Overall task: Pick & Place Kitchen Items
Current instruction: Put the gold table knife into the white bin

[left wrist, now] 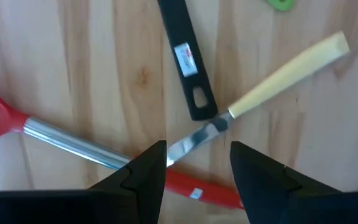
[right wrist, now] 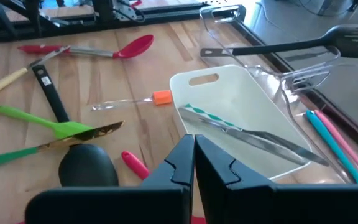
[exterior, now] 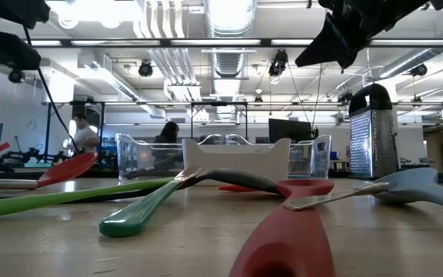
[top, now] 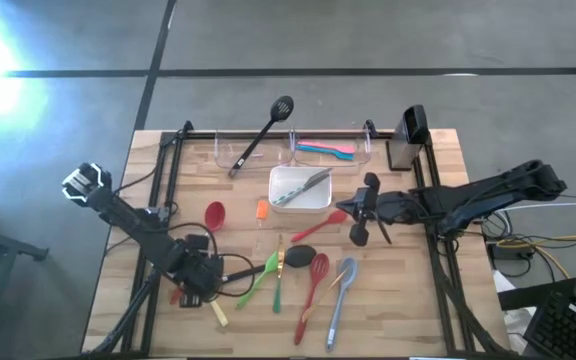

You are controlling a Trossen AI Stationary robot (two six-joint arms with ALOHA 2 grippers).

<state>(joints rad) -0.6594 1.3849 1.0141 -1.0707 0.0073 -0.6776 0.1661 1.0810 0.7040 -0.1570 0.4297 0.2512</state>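
Dark fingers of the left tool stand apart, gripping nothing, straddling a yellow-handled knife that crosses a red spoon. Closing here could pinch both, or nudge the black handle just beyond. The knife's long axis runs diagonally away from the tool, handle outward. Right tool hangs shut beside the dish.

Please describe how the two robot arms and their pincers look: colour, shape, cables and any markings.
Both arms are dark, almost black, built of jointed segments. The left arm has a pale grey part at its outer end, and black cables loop beside it near the left pincer. The right arm looks bulkier; the right pincer is black too. In the wrist views, the fingers are matte black, angular, wedge-shaped. No markings are visible.
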